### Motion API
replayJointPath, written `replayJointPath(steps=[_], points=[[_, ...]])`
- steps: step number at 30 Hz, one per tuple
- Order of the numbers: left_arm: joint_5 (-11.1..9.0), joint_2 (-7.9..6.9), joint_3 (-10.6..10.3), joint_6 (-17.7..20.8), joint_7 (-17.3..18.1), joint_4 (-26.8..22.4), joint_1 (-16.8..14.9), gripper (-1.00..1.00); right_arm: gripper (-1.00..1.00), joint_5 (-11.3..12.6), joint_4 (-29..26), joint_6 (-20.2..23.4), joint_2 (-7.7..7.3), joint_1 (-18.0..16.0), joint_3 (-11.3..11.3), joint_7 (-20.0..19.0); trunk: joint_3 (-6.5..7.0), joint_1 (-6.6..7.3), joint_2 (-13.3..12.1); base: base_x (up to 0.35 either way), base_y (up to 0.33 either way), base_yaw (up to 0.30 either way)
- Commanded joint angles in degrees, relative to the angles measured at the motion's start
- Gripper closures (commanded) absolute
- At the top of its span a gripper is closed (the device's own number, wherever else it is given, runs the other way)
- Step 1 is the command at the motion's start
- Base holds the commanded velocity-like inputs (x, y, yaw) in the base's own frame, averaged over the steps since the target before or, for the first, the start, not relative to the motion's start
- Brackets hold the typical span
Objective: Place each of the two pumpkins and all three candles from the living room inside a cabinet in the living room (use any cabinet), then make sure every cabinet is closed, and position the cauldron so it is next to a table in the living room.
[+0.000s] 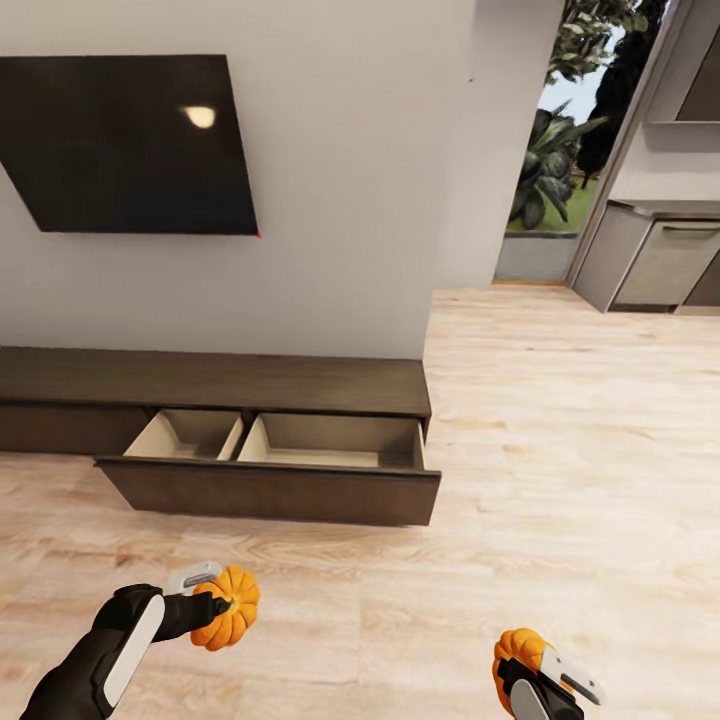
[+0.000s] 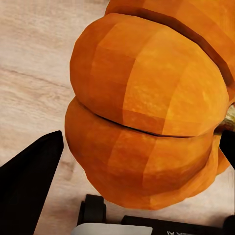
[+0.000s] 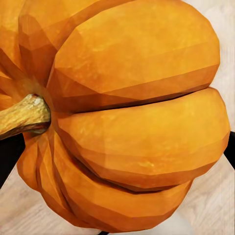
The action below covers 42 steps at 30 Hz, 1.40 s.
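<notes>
Each arm carries an orange ribbed pumpkin above the wood floor. My left gripper [image 1: 225,600] is shut on one pumpkin [image 1: 229,608] at the lower left of the head view; up close, this pumpkin [image 2: 147,112] sits between the dark fingers [image 2: 29,181]. My right gripper [image 1: 520,665] is shut on the other pumpkin [image 1: 520,652] at the lower right, whose body [image 3: 137,117] and tan stem [image 3: 22,115] show large in the right wrist view. Ahead stands the long dark brown cabinet [image 1: 210,385], with a wide drawer [image 1: 270,490] pulled open showing two pale compartments, both bare.
A black TV screen [image 1: 130,145] hangs on the grey wall above the cabinet. Light wood floor [image 1: 560,430] stretches to the right toward grey kitchen units [image 1: 660,255] and a doorway with plants [image 1: 550,170].
</notes>
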<state>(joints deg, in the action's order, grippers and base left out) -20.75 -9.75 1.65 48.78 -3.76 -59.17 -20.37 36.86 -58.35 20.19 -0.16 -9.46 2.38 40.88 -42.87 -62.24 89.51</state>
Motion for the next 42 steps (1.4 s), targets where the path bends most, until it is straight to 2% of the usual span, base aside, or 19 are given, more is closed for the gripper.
replayJointPath(steps=[1,32,42], points=[[-0.51,-0.01,-0.02,0.26,-0.58,-0.07,-0.02,1.0,1.0,0.05,-0.1,0.29,-0.02,-0.03,0.08,0.34,-0.05,-0.02,0.02,0.221,0.0,0.003],[-0.51,0.08,0.11,0.23,-0.63,-0.07,-0.02,1.0,1.0,0.05,-0.1,0.23,-0.02,-0.03,0.08,0.34,-0.05,-0.02,0.02,0.219,0.004,0.021],[-0.51,0.08,0.11,0.26,-0.62,-0.07,-0.02,1.0,1.0,0.05,-0.18,0.26,-0.02,-0.03,0.08,0.34,-0.05,-0.02,0.02,0.246,0.0,0.127]])
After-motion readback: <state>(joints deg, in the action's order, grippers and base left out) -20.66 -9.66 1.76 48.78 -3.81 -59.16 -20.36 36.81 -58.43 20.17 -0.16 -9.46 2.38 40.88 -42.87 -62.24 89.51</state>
